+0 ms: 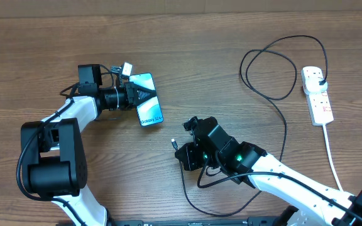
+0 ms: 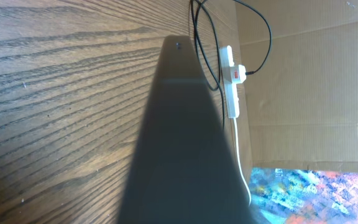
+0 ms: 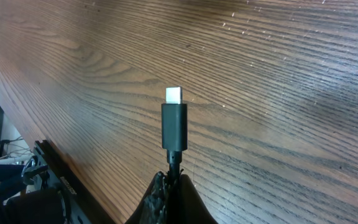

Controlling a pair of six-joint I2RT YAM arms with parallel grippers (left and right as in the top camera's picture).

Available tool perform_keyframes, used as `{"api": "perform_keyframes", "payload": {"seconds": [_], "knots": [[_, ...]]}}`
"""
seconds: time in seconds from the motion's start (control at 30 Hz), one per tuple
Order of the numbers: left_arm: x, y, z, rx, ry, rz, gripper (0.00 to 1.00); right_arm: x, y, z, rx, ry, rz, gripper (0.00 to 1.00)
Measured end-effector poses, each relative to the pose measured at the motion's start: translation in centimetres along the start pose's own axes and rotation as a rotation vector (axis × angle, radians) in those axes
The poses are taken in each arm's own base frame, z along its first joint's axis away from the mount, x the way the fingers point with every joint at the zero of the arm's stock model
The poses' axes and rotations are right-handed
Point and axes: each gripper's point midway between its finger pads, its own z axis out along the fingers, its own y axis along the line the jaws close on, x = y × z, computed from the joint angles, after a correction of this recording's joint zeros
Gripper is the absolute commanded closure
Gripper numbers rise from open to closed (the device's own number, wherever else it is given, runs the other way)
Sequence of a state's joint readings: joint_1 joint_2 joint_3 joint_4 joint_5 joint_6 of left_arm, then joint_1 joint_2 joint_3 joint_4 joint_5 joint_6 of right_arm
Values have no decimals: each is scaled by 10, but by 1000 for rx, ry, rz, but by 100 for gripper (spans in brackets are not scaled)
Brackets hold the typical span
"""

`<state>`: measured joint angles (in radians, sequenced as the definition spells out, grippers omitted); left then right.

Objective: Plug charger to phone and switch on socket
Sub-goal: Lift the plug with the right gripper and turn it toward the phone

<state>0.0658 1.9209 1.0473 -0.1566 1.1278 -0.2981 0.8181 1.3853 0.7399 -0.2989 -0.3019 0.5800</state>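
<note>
The left claw (image 1: 144,94) is clenched on the phone (image 1: 151,115), upper left. The right claw (image 3: 169,185), lower centre, grips the charger (image 3: 174,124) just behind its tip, well apart from the phone. The socket (image 1: 317,100) lies far right on the tabletop (image 1: 231,37).

The wood-grain table (image 1: 187,37) stretches out beneath the left gripper (image 1: 147,94). Ahead of it, past the table's far edge, stands a brown cardboard wall (image 2: 309,81), with a bright many-coloured sheet (image 2: 316,193) lower down. Left of the right gripper (image 3: 169,196), beyond the table's edge, sits dark clutter (image 3: 5,186), too blurred to name.
</note>
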Motion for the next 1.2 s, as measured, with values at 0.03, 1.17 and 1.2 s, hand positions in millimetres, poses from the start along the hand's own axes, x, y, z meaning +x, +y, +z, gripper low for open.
{"api": "perform_keyframes", "payload": {"seconds": [0.03, 1.17, 1.2], "knots": [[0, 0, 0, 0, 0, 0, 96, 0, 0, 0, 1, 0, -1, 96], [0, 0, 0, 0, 0, 0, 96, 3, -17, 34, 31, 36, 0, 96], [0, 0, 0, 0, 0, 0, 96, 3, -17, 34, 31, 36, 0, 96]]}}
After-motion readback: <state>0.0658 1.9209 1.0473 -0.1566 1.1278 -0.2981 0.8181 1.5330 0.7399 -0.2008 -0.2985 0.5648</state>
